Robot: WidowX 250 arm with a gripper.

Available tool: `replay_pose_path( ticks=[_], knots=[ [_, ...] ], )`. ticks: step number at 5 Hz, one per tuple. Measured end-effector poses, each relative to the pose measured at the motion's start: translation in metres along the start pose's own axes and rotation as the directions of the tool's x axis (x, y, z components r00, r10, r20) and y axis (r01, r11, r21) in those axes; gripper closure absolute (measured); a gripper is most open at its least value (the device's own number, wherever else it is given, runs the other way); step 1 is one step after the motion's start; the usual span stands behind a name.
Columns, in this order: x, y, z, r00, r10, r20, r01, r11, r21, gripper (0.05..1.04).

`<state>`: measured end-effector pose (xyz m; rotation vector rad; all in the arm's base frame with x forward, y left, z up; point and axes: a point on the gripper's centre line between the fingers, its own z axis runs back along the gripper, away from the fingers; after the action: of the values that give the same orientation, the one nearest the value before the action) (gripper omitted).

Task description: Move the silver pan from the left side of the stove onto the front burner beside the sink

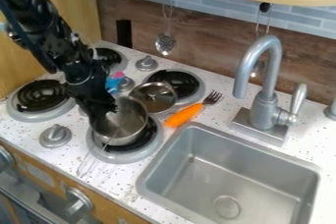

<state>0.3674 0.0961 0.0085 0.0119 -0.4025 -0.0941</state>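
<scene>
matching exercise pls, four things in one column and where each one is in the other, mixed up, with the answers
1. metal pot
2. fork
3. slotted spoon
4. faucet

A. hanging against the wall
B. standing behind the sink
C. over a burner, at the gripper
D. lying on the counter

1-C, 2-D, 3-A, 4-B
</scene>
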Motion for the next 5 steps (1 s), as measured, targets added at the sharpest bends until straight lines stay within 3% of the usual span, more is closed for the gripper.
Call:
replay_pose_path(
  ticks=[2, 3, 5],
  knots=[
    [0.0, -0.003, 0.0, 1.0, -0.018, -0.007, 0.018, 1.0, -0.021, 0.157],
    [-0.005, -0.005, 0.0, 1.0, -0.02, -0.018, 0.019, 0.999, -0.042, 0.064],
    [-0.012, 0.019, 0.045, 0.998, -0.042, 0.045, 0.042, 0.999, -0.013, 0.073]
  ],
)
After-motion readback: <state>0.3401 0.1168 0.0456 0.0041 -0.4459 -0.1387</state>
